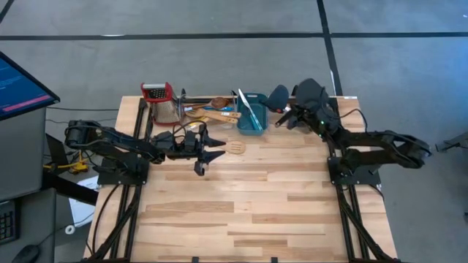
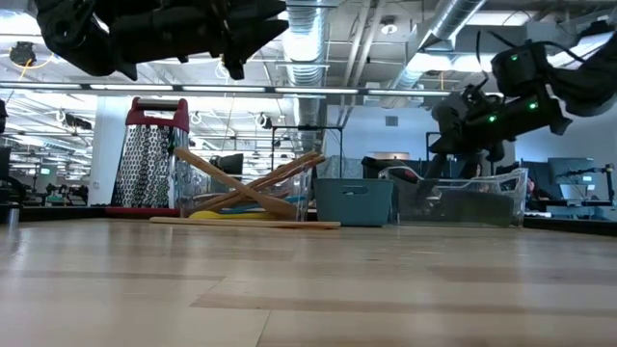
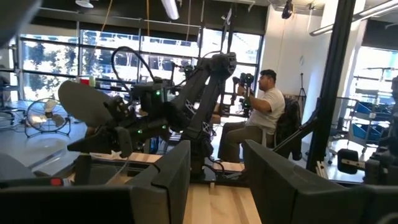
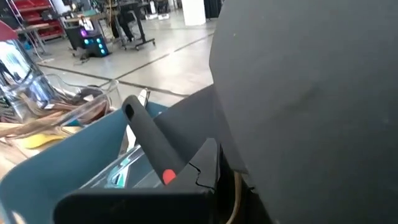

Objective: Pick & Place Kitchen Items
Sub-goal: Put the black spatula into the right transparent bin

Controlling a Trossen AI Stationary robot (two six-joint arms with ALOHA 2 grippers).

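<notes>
My right gripper (image 1: 290,117) is shut on a black spatula (image 1: 278,96), lifted at the far right next to the teal tub (image 1: 251,114). In the left wrist view its broad oval head (image 3: 84,102) shows beside that gripper. My left gripper (image 1: 216,150) hovers open left of centre with nothing between its fingers (image 3: 171,177). Just beyond them a pale wooden slotted spatula (image 1: 235,147) lies flat on the table. Several wooden utensils (image 1: 212,109) lean in a clear bin (image 2: 246,188). My right gripper pinches the black spatula's handle (image 4: 168,171) between its two fingers, beside a red mark. The fingers come about level from the table's right side and lie across the handle. The spatula is lifted clear, its holed free end (image 4: 129,111) slanting out over the teal tub (image 4: 74,155).
A metal grater with a red handle (image 1: 162,102) stands at the far left. In the low view a second clear bin (image 2: 472,198) stands right of the teal tub (image 2: 355,200). A person sits in the room beyond the table (image 3: 264,109). Bare wood covers the near half (image 1: 241,212).
</notes>
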